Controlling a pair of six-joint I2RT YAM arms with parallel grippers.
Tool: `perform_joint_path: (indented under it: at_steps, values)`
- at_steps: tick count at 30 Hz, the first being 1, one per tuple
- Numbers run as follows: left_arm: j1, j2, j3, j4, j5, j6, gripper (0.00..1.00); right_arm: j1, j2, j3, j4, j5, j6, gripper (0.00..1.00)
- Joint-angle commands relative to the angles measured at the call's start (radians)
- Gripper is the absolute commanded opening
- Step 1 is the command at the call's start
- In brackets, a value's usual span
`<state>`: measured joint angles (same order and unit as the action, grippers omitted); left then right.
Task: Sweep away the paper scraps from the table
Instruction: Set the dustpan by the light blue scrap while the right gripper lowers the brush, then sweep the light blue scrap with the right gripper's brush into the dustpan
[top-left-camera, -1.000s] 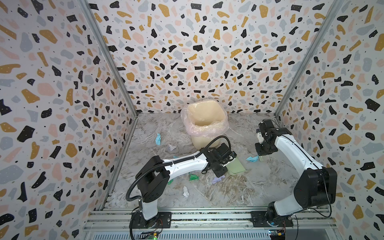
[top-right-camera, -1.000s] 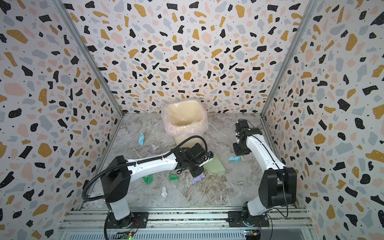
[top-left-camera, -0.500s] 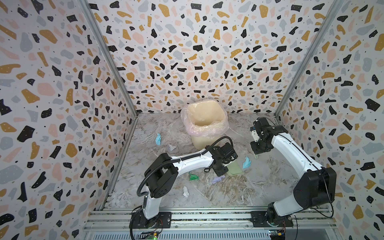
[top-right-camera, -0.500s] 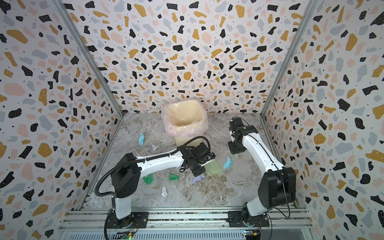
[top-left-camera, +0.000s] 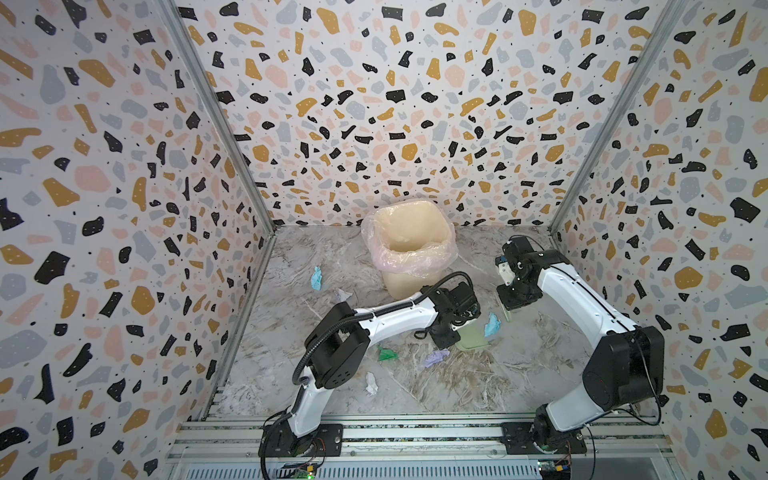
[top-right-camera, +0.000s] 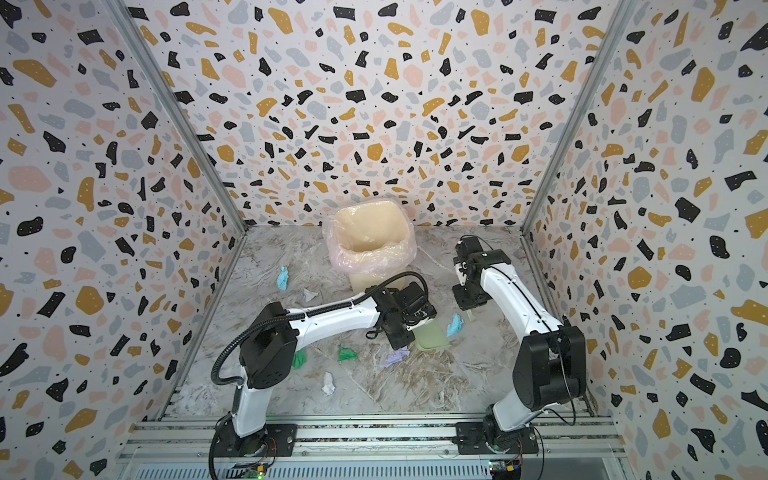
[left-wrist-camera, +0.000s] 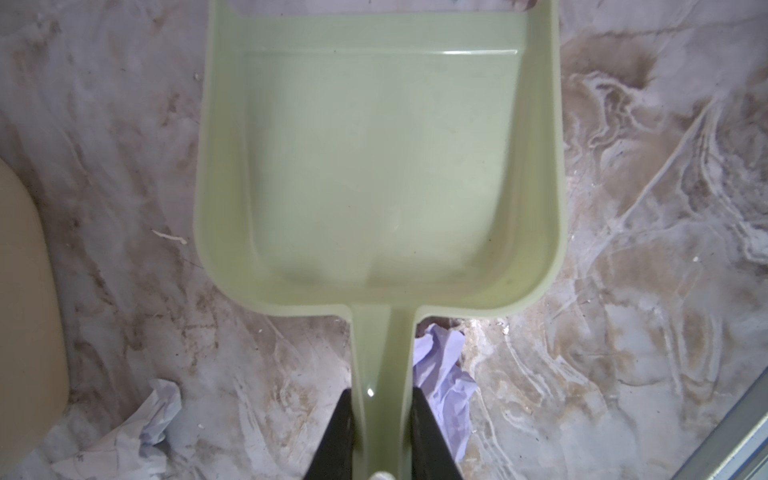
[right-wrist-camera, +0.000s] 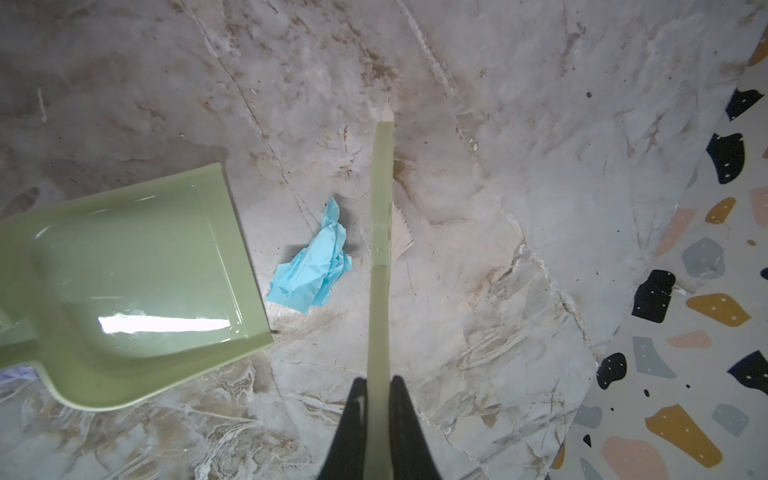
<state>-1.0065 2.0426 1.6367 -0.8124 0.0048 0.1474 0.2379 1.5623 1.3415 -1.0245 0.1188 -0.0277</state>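
My left gripper (left-wrist-camera: 382, 395) is shut on the handle of the pale green dustpan (left-wrist-camera: 374, 166), which lies flat on the table (top-left-camera: 540, 365) in front of the bin. The pan is empty. My right gripper (right-wrist-camera: 378, 382) is shut on the handle of the pale green brush (right-wrist-camera: 382, 187), whose white bristles touch the table. A light blue paper scrap (right-wrist-camera: 311, 262) lies between the brush and the dustpan's mouth (top-left-camera: 473, 338). A lilac scrap (left-wrist-camera: 444, 374) sits beside the pan's handle. Green (top-left-camera: 386, 354), white (top-left-camera: 371, 383) and other scraps are scattered to the left.
A cream bin (top-left-camera: 409, 249) lined with a clear bag stands at the back middle. Another light blue scrap (top-left-camera: 316, 277) and a pale one (top-left-camera: 343, 295) lie left of it. Terrazzo walls close three sides; a metal rail (top-left-camera: 415, 432) runs along the front.
The right gripper swept the brush to the left, and the light blue scrap slid toward the dustpan's mouth. The left arm's elbow shifted right while the pan stayed about in place.
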Motion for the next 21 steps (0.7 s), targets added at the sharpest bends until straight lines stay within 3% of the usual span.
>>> perform_joint_path:
  at_steps: [1, 21]
  values:
    - [-0.004, 0.001, 0.023, -0.04, 0.003, 0.026, 0.0, 0.009, -0.01, 0.002, -0.028, -0.043, -0.012, 0.0]
    - [0.004, 0.024, 0.007, -0.037, 0.009, 0.05, 0.0, 0.121, 0.009, 0.064, -0.07, -0.231, 0.015, 0.0]
